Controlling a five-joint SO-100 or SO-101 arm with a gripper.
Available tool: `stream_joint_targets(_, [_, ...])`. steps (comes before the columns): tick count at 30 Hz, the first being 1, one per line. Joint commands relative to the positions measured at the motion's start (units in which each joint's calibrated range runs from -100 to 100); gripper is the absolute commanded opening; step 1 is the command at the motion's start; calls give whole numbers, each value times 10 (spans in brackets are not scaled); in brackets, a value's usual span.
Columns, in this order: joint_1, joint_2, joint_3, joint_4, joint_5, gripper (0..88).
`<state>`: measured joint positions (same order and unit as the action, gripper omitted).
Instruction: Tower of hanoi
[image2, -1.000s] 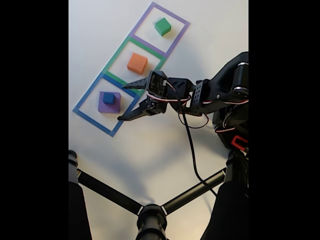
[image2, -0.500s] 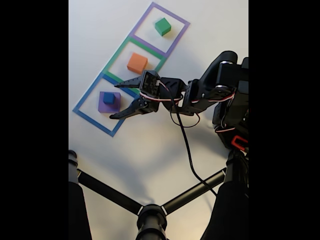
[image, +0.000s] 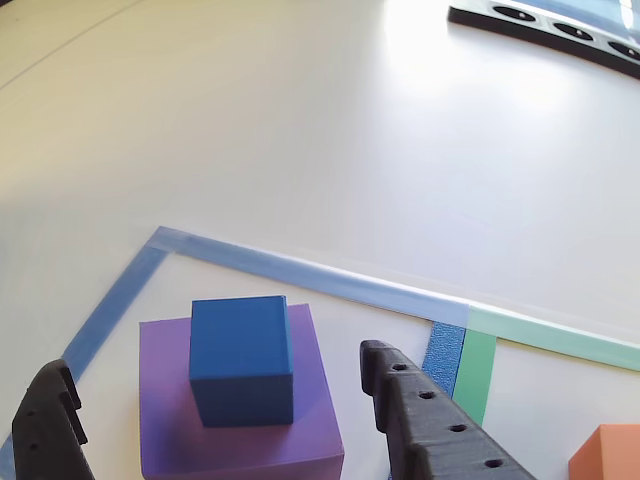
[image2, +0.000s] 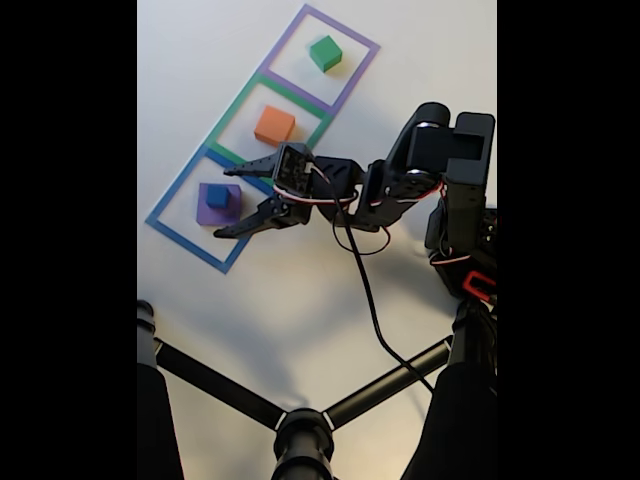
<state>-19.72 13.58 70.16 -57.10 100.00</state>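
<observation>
A small blue cube (image: 242, 357) (image2: 217, 196) sits on a larger purple block (image: 240, 448) (image2: 212, 211) inside the blue taped square (image: 300, 268) (image2: 180, 238). An orange block (image2: 274, 126) (image: 606, 455) lies in the green square (image2: 238, 98), and a green cube (image2: 325, 52) in the purple square (image2: 300, 18). My gripper (image2: 223, 196) (image: 215, 410) is open, its black fingers (image: 435, 430) standing on either side of the blue-on-purple stack without touching it. In the fixed view the arm reaches in from the right.
The white table (image2: 300, 290) spreads around the taped squares. A black tripod-like stand (image2: 300, 425) crosses the lower part of the fixed view. A dark device edge (image: 545, 25) lies at the top right of the other view.
My arm has stretched leftward, carrying the open gripper from beside the blue square to around the blue-on-purple stack. The blocks have not moved.
</observation>
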Motion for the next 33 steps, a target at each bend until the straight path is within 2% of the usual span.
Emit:
stream_joint_targets(1, [-9, 2, -23, -19, 0, 318])
stream_joint_targets(23, [-30, 31, -41, -31, 0, 239])
stream_joint_targets(33, [-35, 44, -55, -33, 0, 168])
